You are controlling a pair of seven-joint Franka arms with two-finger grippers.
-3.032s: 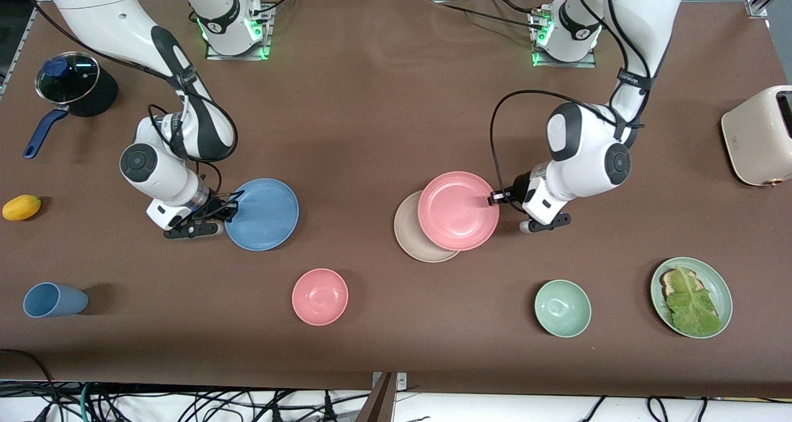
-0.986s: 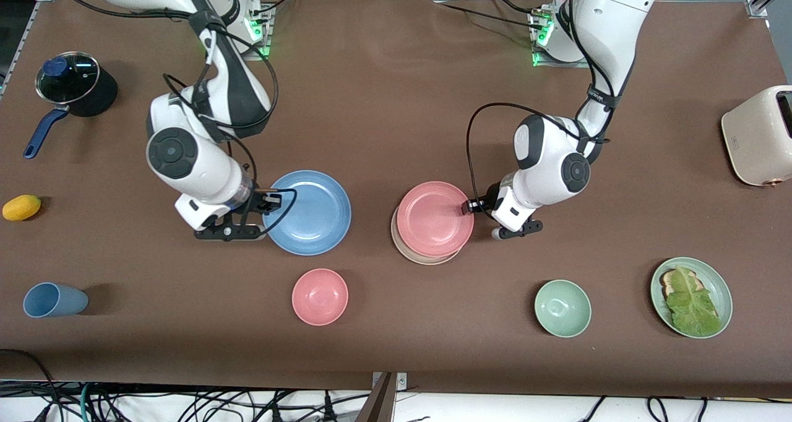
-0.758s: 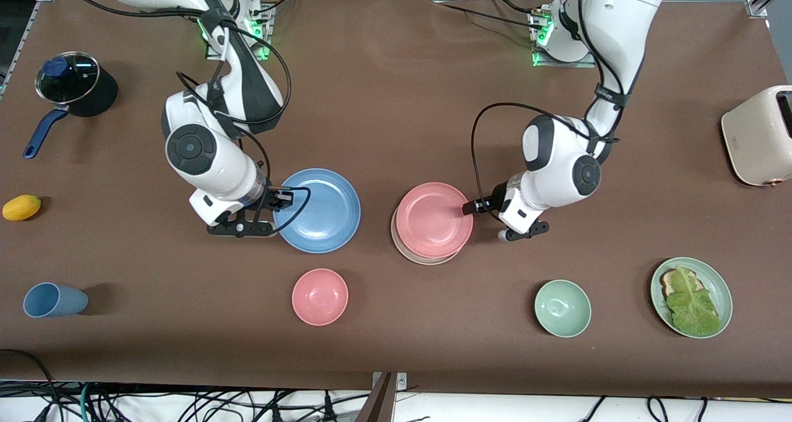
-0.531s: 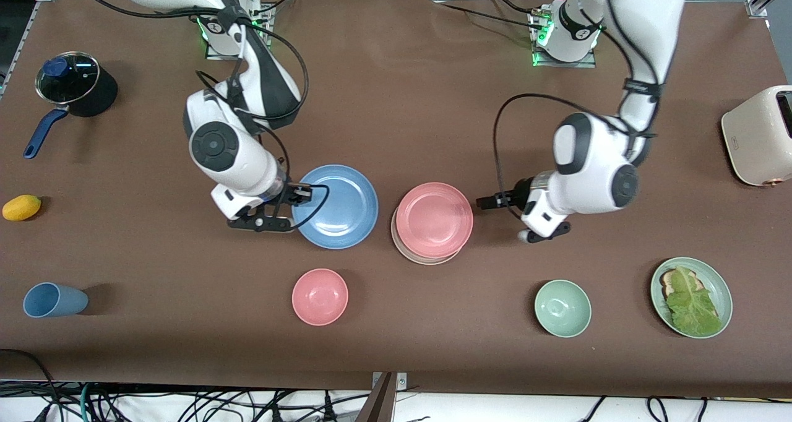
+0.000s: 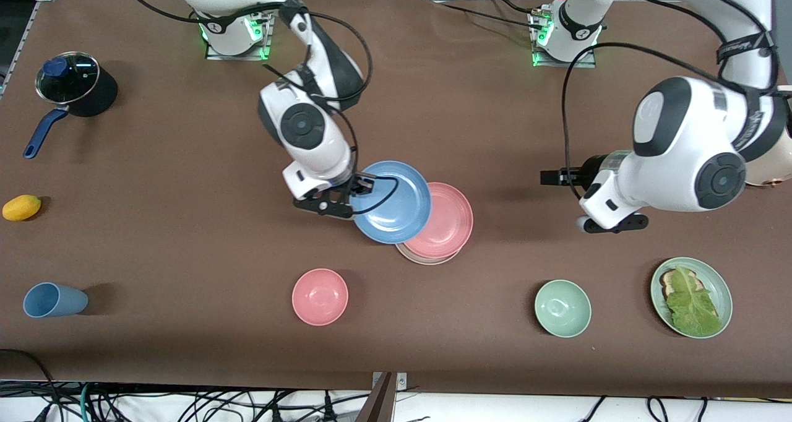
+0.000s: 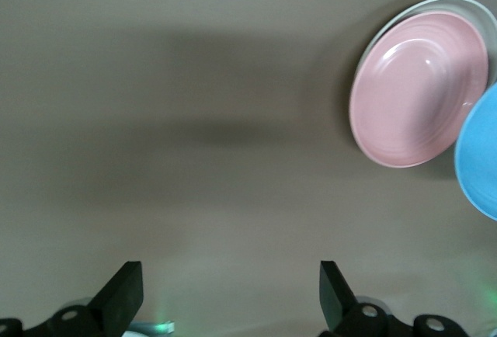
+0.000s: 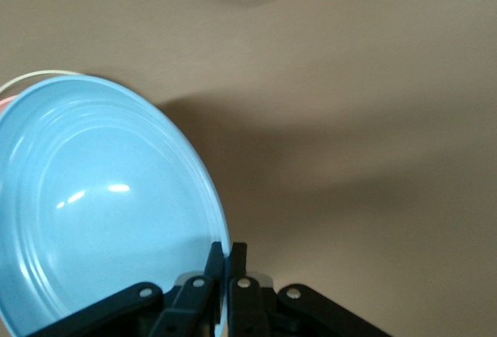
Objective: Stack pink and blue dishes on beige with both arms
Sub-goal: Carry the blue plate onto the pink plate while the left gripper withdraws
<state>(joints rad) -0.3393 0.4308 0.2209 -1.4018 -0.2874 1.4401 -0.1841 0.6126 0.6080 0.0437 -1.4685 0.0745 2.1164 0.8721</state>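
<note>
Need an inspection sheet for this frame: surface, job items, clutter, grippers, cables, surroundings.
Surface: brown table cover, no spills seen.
Job's things: pink plate lies on beige plate; blue plate is carried partly over them.
Clutter: pink bowl, green bowl, lettuce plate, blue cup, pot, lemon, toaster.
Grippers: right gripper shut on the blue plate's rim; left gripper open, empty, above bare table.
Cables: black leads along both arms.
Surroundings: loose cables below the table's near edge.
</note>
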